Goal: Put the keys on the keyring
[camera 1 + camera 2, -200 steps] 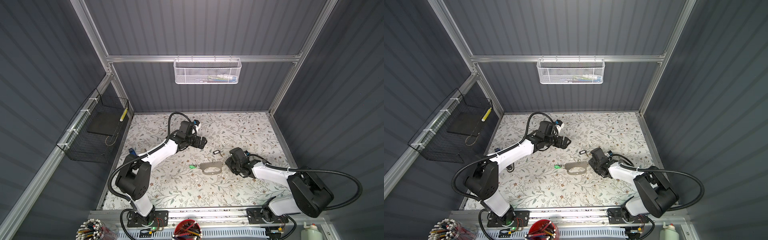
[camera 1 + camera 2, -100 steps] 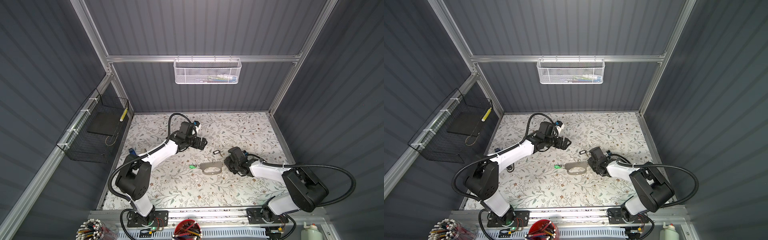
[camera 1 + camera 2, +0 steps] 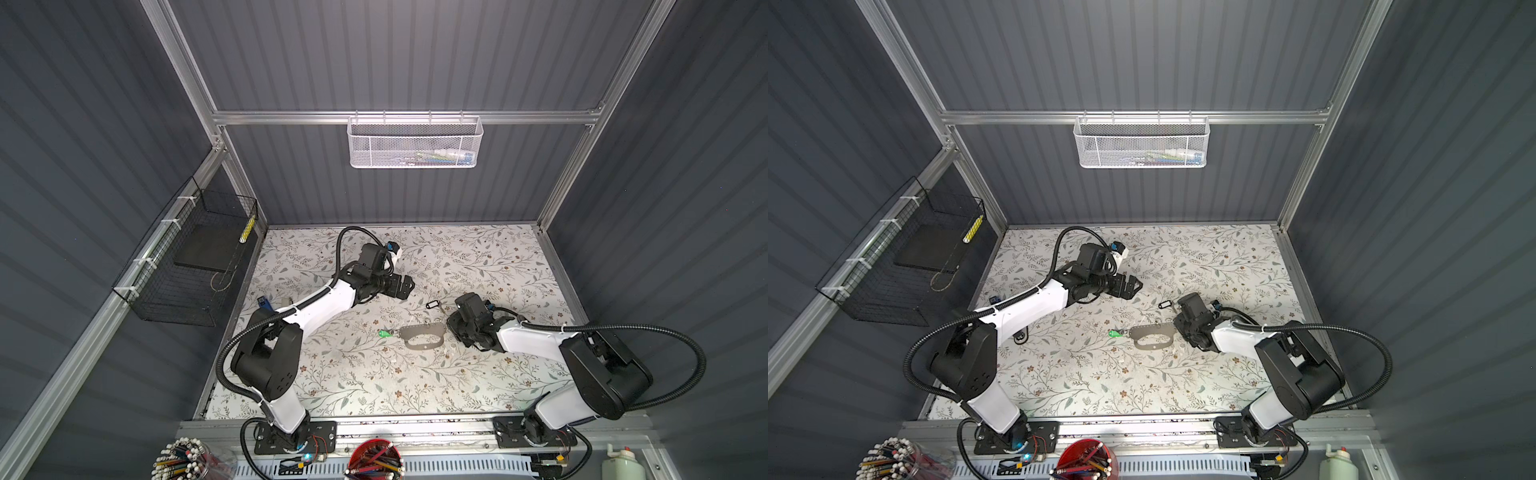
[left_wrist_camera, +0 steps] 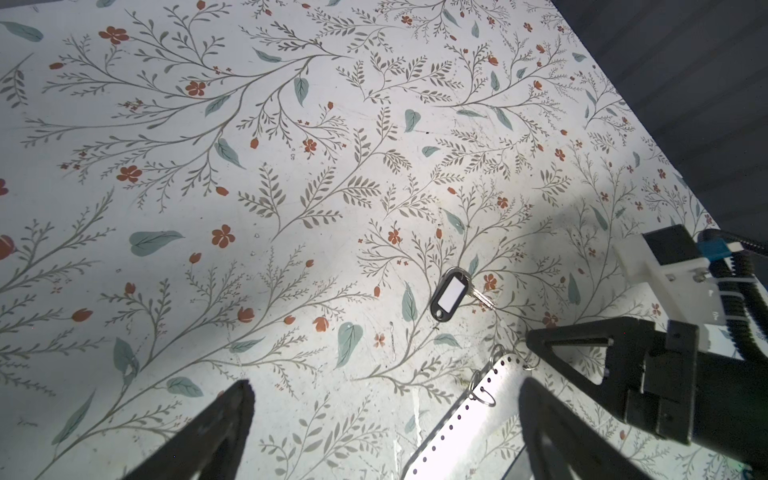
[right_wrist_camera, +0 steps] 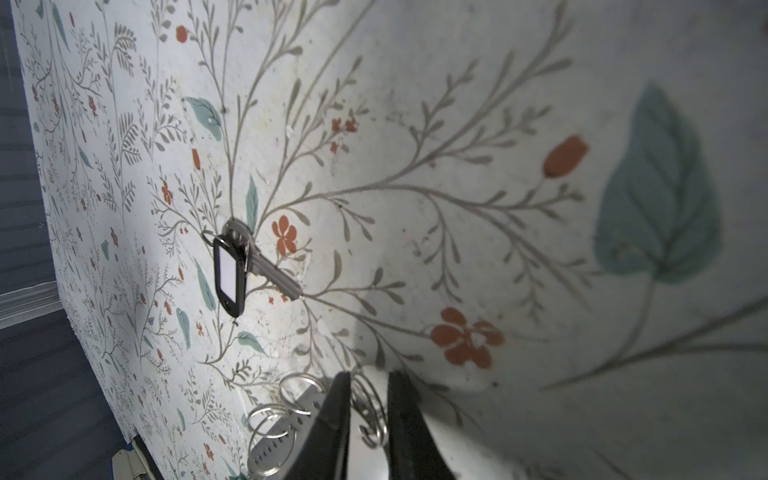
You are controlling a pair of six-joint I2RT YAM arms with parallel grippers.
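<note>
At mid-table the right gripper (image 5: 369, 380), nearly closed about a wire ring (image 5: 373, 436) at the right end of the keyring (image 3: 422, 331), hold unclear, may drag it askew if the ring slips; black-tagged key (image 4: 451, 296) lies just on its far side, left gripper (image 4: 384, 386) wide open, empty.

White arm links (image 3: 328, 301), black joint housings (image 3: 270, 365), ribbed black cables (image 3: 623, 328), blue connector (image 4: 712, 249)

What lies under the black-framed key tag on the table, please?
Under the black-framed tag lies the bow of its metal key, mostly covered; only the bow's edge and the blade sticking out sideways show. Beneath both is the floral table.
</note>
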